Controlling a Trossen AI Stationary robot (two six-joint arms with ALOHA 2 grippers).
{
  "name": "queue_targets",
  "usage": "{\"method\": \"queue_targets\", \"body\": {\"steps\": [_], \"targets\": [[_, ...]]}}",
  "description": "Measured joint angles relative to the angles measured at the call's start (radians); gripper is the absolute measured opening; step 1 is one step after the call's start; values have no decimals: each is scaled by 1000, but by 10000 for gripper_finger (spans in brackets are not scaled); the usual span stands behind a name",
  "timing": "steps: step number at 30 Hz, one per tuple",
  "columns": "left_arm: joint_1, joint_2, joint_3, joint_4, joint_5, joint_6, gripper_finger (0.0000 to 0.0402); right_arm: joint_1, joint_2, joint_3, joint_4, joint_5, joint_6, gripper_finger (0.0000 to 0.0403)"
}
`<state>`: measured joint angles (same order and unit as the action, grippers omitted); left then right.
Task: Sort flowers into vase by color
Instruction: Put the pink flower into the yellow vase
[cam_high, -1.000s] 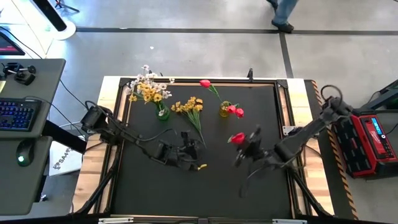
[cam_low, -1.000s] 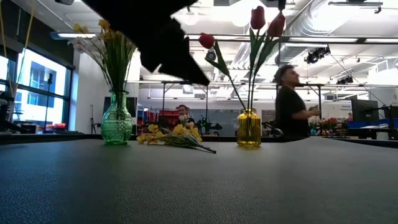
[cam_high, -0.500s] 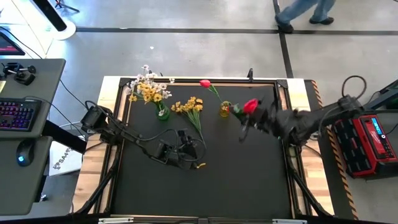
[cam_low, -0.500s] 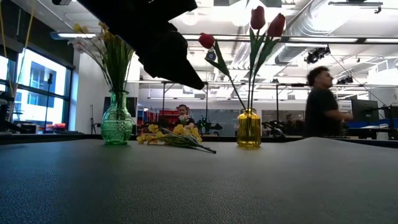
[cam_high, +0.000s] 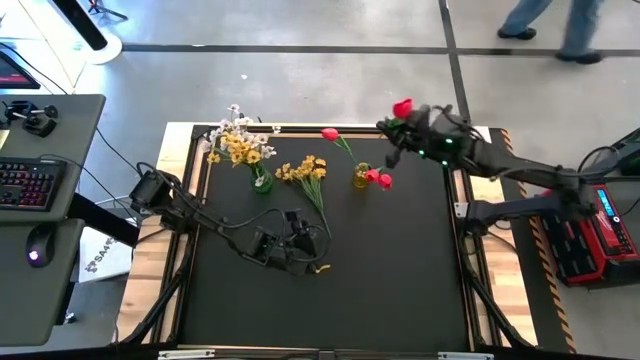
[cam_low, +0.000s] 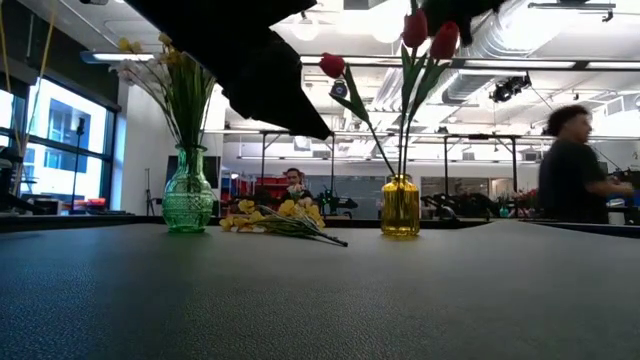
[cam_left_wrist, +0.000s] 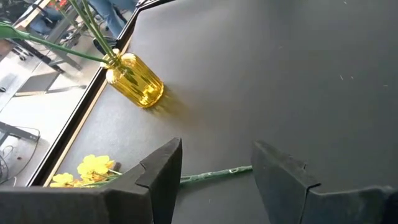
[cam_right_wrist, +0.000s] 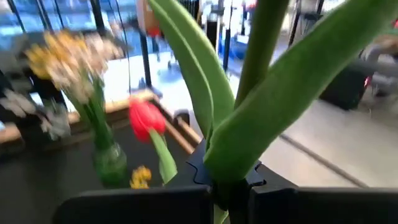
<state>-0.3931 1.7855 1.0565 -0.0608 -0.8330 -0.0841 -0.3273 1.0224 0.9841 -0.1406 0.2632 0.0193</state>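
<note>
My right gripper (cam_high: 405, 130) is over the table's far edge, to the right of the yellow vase (cam_high: 361, 177), shut on a red tulip with its bloom (cam_high: 402, 107) raised. The yellow vase (cam_low: 400, 205) holds red tulips (cam_low: 415, 28). The green vase (cam_high: 260, 180) holds yellow and white flowers. A yellow bunch (cam_high: 305, 175) lies flat on the mat between the vases. My left gripper (cam_left_wrist: 217, 155) is open over the mat's middle, a finger on either side of that bunch's stem end (cam_left_wrist: 211, 176), touching nothing. My right gripper pinches the tulip's green stem (cam_right_wrist: 231, 183) between its two fingers, just below where the long leaves (cam_right_wrist: 186, 74) branch off. The tulip is lifted clear of the table, and the stem and leaves run on straight out past the fingertips.
The black mat has a raised wooden border (cam_high: 470, 200). A small yellow piece (cam_high: 323, 267) lies by my left gripper. A desk with a keyboard (cam_high: 25, 185) stands to the left and a red case (cam_high: 590, 225) to the right. A person (cam_high: 560, 25) walks past beyond the far edge.
My right gripper has carried the red tulip from low over the mat's right middle up and toward the far edge, passing right of the yellow vase. The bloom now stands over the far border. My left arm has moved only slightly.
</note>
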Motion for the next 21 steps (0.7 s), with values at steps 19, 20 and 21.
{"method": "queue_targets", "body": {"steps": [19,20,21], "targets": [[-1,0,0,-1,0,-1,179,-59,159,-28,48,-39,-27,0],[-1,0,0,-1,0,-1,179,-59,155,-28,56,-39,-27,0],[-1,0,0,-1,0,-1,179,-59,147,-28,58,-39,-27,0]]}}
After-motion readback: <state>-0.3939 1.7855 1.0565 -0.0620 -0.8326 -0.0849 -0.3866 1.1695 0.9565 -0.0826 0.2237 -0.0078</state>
